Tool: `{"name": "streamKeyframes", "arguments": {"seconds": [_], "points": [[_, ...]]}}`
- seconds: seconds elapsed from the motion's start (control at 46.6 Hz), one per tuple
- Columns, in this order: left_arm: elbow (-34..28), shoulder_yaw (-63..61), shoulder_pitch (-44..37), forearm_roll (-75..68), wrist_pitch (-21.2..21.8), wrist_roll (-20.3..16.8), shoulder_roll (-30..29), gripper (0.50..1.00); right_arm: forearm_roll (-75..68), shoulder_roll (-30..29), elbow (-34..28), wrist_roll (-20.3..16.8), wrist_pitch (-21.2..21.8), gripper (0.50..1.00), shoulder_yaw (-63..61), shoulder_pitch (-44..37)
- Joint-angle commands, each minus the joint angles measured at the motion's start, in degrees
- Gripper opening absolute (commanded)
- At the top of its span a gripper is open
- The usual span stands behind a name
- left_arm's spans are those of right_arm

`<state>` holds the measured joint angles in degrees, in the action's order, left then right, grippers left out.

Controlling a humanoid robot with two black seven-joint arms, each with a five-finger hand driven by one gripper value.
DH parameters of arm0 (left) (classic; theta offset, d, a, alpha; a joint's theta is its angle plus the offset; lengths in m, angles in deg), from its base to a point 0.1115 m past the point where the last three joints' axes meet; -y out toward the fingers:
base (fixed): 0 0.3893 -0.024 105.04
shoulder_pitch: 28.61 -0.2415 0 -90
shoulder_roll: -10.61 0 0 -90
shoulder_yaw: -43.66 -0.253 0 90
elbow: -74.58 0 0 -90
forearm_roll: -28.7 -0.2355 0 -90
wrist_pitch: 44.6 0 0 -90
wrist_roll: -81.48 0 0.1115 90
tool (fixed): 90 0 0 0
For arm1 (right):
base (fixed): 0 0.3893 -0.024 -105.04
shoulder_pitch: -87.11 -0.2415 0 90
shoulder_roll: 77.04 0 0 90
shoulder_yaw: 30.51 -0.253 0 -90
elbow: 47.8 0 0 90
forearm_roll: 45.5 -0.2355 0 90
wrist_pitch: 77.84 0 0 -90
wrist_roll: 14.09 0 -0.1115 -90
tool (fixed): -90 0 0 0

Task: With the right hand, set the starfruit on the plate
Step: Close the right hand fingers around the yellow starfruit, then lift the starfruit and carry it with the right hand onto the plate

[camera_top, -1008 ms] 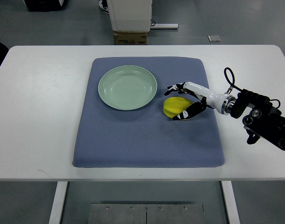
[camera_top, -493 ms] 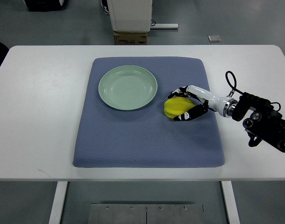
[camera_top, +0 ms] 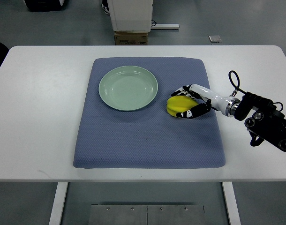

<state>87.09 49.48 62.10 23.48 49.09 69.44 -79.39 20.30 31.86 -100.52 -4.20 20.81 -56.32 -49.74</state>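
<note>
Top view is showing a wide white rectangular table (camera_top: 40, 117) that is filling most of the picture, with grey floor lying beyond its far edge. A large blue-grey padded fabric mat (camera_top: 147, 140) is lying flat across the middle of the table, its corners rounded. On the far left part of that mat a round pale green plate (camera_top: 128, 87) is sitting with nothing in it. The robot's black and white right arm (camera_top: 262, 122) is reaching in from the picture's right edge, a black cable looping above its wrist. At the end of that arm the right hand (camera_top: 192, 101) is lying over the mat, just right of the plate. Its white and black fingers (camera_top: 183, 89) are curling round a yellow ribbed starfruit (camera_top: 178, 105) (one set passing along the far side of the fruit, a black-tipped one wrapping the near side), so the hand is grasping the fruit. The starfruit is sitting on the mat just beside the plate's right rim, apart from it, and whether it is lifted off the fabric cannot be told from above. Beyond the table's far edge a white boxy unit (camera_top: 130, 14) is standing on the floor over a small brown cardboard box (camera_top: 131, 37).
</note>
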Motion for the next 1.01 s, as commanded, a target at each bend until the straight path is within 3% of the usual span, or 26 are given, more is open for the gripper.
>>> {"name": "streamKeyframes", "arguments": {"seconds": [0.0, 0.493, 0.986], "points": [[-0.02, -0.02, -0.01, -0.05, 0.01, 0.0, 0.0, 1.0, -0.06, 0.0, -0.02, -0.05, 0.04, 0.5, -0.82, -0.25], [-0.02, 0.06, -0.01, 0.03, 0.01, 0.0, 0.0, 1.0, -1.2, -0.79, 0.16, -1.72, -0.04, 0.5, -2.5, -5.35], [-0.02, -0.02, -0.01, 0.03, 0.01, 0.0, 0.0, 1.0, -1.82, -5.28, 0.24, -3.66, -0.04, 0.5, -2.58, -8.25]]}}
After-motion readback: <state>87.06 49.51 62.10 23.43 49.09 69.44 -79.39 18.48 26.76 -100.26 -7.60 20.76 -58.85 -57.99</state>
